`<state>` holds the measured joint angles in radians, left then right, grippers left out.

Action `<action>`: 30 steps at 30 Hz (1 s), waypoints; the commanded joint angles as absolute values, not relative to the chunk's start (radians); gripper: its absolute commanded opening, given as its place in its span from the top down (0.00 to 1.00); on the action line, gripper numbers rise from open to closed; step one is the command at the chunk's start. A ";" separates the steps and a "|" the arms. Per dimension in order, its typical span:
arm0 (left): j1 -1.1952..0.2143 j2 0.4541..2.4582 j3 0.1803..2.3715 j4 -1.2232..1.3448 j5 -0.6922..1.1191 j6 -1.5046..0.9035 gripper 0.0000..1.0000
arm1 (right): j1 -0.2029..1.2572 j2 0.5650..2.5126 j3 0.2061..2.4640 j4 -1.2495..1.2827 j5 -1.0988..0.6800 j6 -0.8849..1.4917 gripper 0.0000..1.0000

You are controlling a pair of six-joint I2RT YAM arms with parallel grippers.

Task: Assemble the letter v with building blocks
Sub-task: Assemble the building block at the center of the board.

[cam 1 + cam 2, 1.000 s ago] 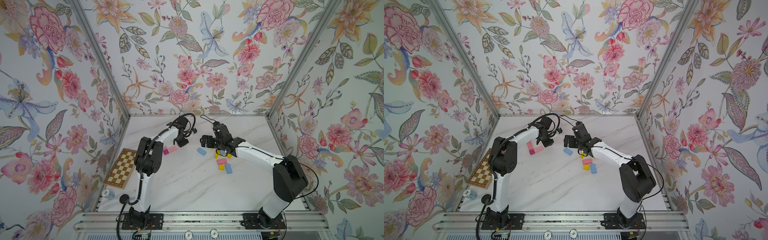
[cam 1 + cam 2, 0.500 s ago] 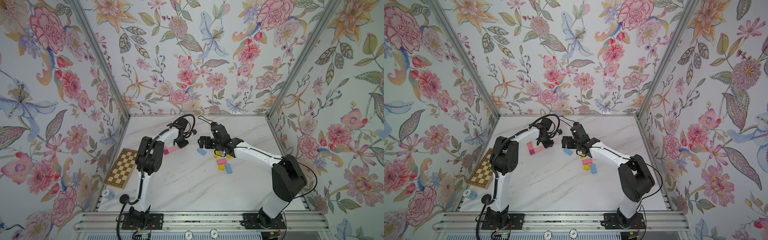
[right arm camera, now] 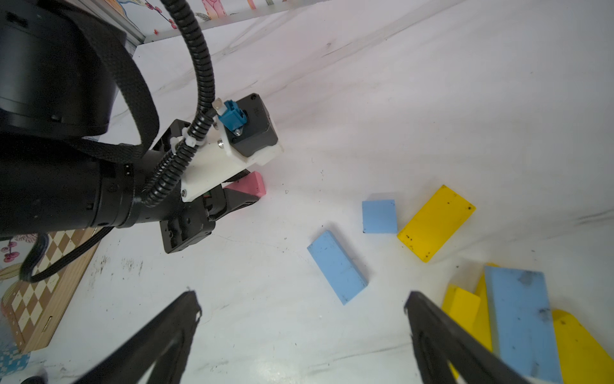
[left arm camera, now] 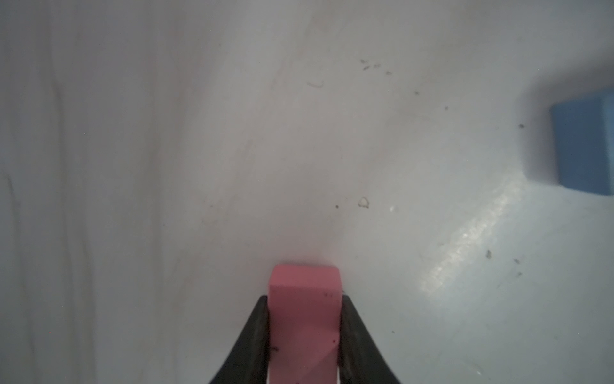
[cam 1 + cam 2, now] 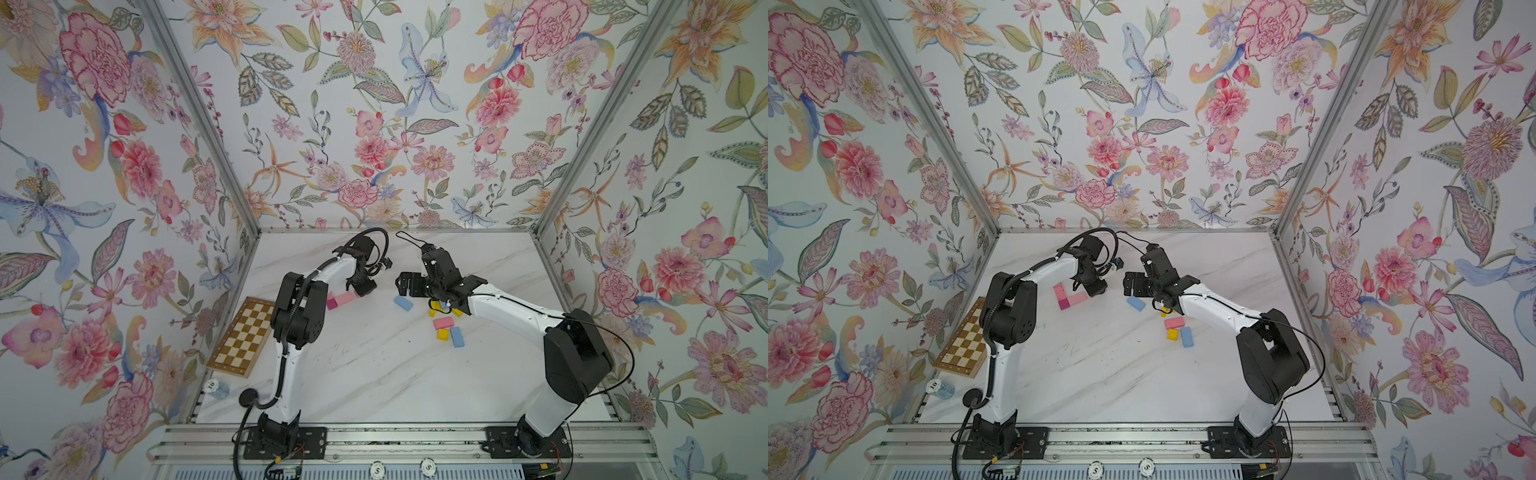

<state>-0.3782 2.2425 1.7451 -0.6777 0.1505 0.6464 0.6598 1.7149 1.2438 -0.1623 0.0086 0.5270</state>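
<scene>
Pink, matte, foam-looking: the held pink brick (image 4: 305, 292) is clamped between our left fingers (image 4: 252, 345) across its narrow sides, one end poking past the tips. It's low over the bench (image 4: 166, 149), toward the far edge and left of centre; we can't tell if it touches. Our right fingers (image 3: 438, 339) are spread wide and hold nothing, above the light blue brick (image 3: 337, 266) lying flat mid-bench. Just beside the left fingers a flat pink brick (image 5: 344, 298) and a magenta brick (image 5: 331, 302) lie touching. Loose ones, among them a yellow brick (image 3: 435, 222), sit right of centre, partly under the right arm. The checkered board (image 5: 243, 336) is at the left edge. We judge the bricks light, slightly squashy and not slippery. Pinch the long sides near the middle, gently, since they slide easily if nudged.
</scene>
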 commanded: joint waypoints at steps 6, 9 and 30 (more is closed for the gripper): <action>-0.357 2.253 1.725 -0.696 0.150 0.651 0.89 | 0.662 1.717 1.282 -0.180 0.020 0.517 0.01; -0.357 2.252 1.724 -0.697 0.149 0.653 0.89 | 0.662 1.717 1.283 -0.183 0.020 0.519 0.01; -0.351 2.241 1.708 -0.700 0.146 0.655 0.89 | 0.664 1.722 1.291 -0.183 0.027 0.523 0.01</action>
